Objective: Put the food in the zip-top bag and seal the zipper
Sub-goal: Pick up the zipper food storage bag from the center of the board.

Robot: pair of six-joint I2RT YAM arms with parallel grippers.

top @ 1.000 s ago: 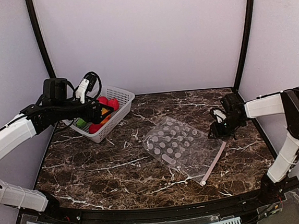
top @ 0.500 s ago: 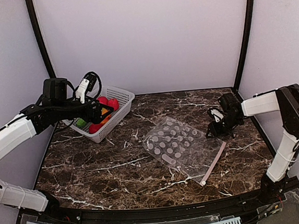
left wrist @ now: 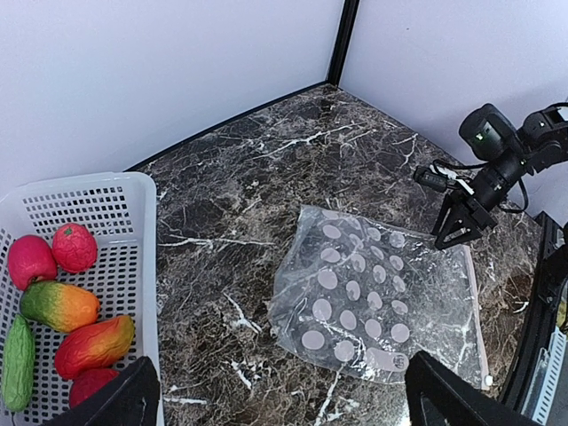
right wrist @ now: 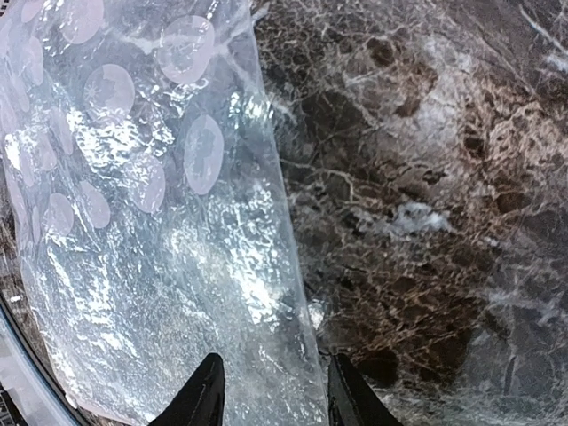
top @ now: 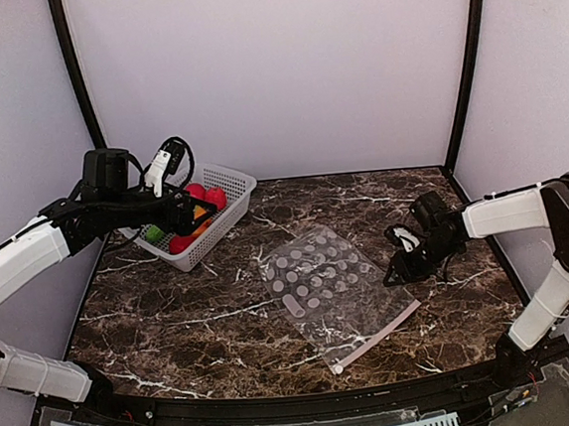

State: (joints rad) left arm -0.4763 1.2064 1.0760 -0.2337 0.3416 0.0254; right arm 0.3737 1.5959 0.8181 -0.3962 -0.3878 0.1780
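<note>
The zip-top bag [top: 323,287], clear with white dots, lies flat mid-table; its pinkish zipper [top: 380,336] runs along the near right edge, with the slider [top: 336,368] at its near end. My right gripper [top: 394,271] is low at the bag's right edge. In the right wrist view its fingers [right wrist: 206,392] stand apart astride that edge of the bag [right wrist: 160,222], not pinching it. The food [left wrist: 74,247], red pieces, a green cucumber [left wrist: 18,362] and orange-green pieces [left wrist: 60,304], lies in the basket. My left gripper [left wrist: 284,410] hovers wide open above the basket's edge, empty.
The white lattice basket [top: 234,183] stands at the back left by the left wall. Dark frame posts rise at both back corners. The table's black front rim [top: 301,399] runs just beyond the zipper's slider end.
My right gripper has slid left and toward the front, its jaws narrowing a little. The bag has shifted and turned with it, the zipper end swinging toward the front. The left arm is still.
</note>
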